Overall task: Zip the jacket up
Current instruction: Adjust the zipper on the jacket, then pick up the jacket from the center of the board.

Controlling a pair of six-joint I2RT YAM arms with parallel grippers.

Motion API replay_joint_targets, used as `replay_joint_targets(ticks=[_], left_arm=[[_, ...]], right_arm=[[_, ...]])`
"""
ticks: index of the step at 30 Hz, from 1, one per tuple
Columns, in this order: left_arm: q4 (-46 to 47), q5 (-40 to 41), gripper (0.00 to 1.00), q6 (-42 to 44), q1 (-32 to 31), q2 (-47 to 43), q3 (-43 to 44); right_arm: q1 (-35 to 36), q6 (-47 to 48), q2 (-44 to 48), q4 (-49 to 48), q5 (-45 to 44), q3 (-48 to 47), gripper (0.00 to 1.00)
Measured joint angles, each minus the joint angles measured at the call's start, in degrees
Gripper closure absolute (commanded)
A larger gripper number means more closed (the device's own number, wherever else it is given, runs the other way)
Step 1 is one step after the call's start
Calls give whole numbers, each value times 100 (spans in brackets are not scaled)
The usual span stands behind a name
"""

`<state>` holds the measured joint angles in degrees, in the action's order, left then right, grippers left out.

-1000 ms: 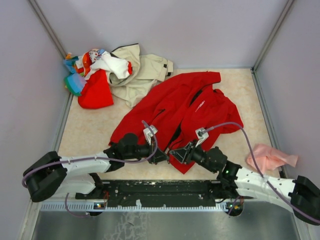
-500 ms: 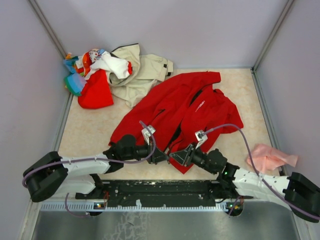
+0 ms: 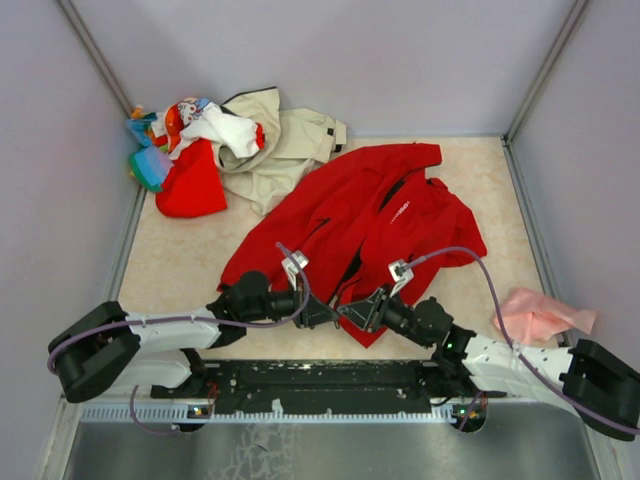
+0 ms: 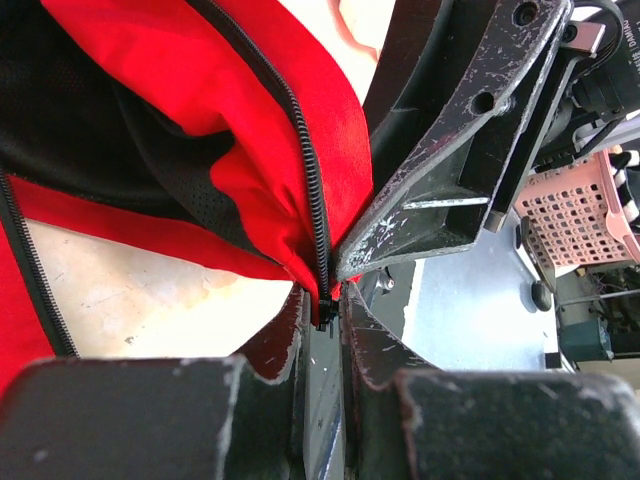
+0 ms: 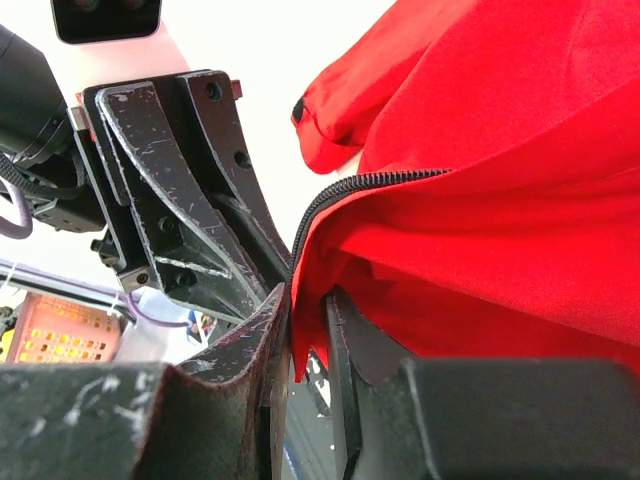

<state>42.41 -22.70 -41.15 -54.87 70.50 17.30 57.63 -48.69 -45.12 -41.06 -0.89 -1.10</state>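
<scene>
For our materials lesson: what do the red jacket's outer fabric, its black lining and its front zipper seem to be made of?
The jacket looks like a smooth, matte red woven fabric, probably synthetic: soft creases, no shine. Its lining is black mesh, with tiny holes showing. The zipper has black teeth, probably plastic: no metallic glint.

R gripper [image 3: 350,309] creeps left & down at the jacket [image 3: 370,200] hem, closer to L gripper [image 3: 318,312]. L gripper barely moves. R arm's outer link swings inward.

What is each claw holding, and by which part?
Both hold the jacket at its near hem: left claw pinches the zipper at its bottom end; right claw a red hem corner.
</scene>
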Motion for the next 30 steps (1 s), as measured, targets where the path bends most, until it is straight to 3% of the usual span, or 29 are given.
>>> replay_joint_targets(ticks=[4, 7, 8, 16, 21, 30], left_arm=[[140, -44, 95, -33, 0, 39, -55], [221, -83, 94, -52, 0, 98, -59], [245, -90, 91, -57, 0, 109, -66], [66, -22, 57, 24, 2, 13, -74], [-898, 284, 43, 339, 0, -452, 55], [-3416, 1158, 31, 1051, 0, -826, 1165]], right_arm=[[0, -4, -114, -107, 55, 0, 82], [0, 0, -197, -184, 94, 0, 100], [0, 2, -221, -212, 103, 0, 100], [-2, 35, 103, -17, 11, 37, 100], [-2, 214, 684, 413, -243, 37, 100], [-2, 590, 1071, 723, -437, 66, 100]])
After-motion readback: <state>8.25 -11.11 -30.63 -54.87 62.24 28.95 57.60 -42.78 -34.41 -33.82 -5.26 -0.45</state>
